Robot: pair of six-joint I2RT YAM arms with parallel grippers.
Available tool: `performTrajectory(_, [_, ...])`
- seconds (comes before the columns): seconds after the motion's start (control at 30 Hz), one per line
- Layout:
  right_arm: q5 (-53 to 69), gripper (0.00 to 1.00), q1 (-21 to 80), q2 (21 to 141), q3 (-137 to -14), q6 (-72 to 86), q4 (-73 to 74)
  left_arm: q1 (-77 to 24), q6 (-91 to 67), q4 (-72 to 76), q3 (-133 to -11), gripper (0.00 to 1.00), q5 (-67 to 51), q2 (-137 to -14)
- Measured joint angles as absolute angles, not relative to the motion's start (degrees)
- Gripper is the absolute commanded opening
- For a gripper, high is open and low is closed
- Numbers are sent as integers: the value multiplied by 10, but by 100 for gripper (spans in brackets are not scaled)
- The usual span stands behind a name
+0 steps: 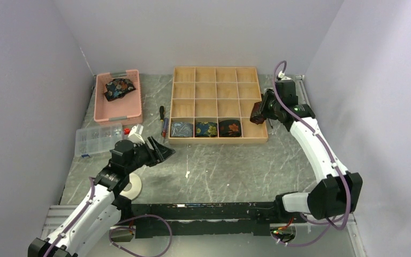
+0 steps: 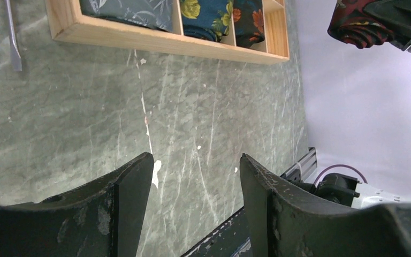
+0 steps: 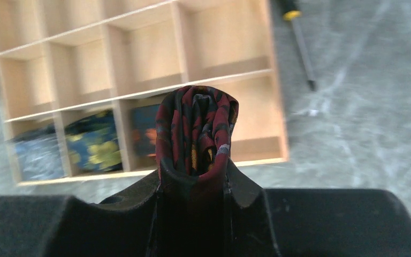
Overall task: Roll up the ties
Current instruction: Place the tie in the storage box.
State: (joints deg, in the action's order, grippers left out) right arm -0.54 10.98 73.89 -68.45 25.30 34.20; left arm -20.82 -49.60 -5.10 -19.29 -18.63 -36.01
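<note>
Right claw (image 3: 195,174) is pinching a rolled maroon floral fabric tie (image 3: 197,126), 3 o'clock of the wooden grid tray (image 1: 218,141). Left claw (image 2: 194,163) is spread wide.

My compartment tray (image 1: 217,141) sits at the far middle of the table (image 1: 235,171), 4 rows by 4. 3 rolled ties (image 1: 206,128) fill the 3 left cells of its near row, 1 in each. Left of the tray stands a bin (image 1: 119,114) with a tie (image 1: 119,89) in it. A screwdriver (image 1: 164,124) lies between bin and tray, and a parts box (image 1: 97,140) lies in front of the bin. My right gripper (image 1: 262,111) hangs at the tray's near right cell, a 4th roll (image 3: 195,128) pinched between its fingers. My left gripper (image 2: 195,163) is over the table in front of the tray's near left corner.
</note>
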Motion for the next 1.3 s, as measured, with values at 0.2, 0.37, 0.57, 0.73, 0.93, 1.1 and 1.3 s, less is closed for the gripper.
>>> performTrajectory(0.2, [-123,0,104,790,-695,208,392,-208,-489,-54,-183,66,-187,-348])
performTrajectory(0.37, [-140,0,106,829,-695,189,388,-208,-489,-50,-178,65,-191,-349])
performTrajectory(0.57, [-111,0,113,886,-695,171,356,-208,-489,-43,-171,65,-197,-355])
performTrajectory(0.73, [-83,0,118,917,-694,160,329,-208,-489,-39,-161,66,-199,-354])
performTrajectory(0.93, [-65,0,126,932,-664,159,275,-208,-489,-39,-152,65,-208,-363])
performTrajectory(1.1, [-32,0,126,949,-635,150,241,-208,-490,-39,-152,65,-218,-368])
performTrajectory(1.3, [6,0,126,973,-633,143,217,-208,-489,-48,-151,65,-222,-351])
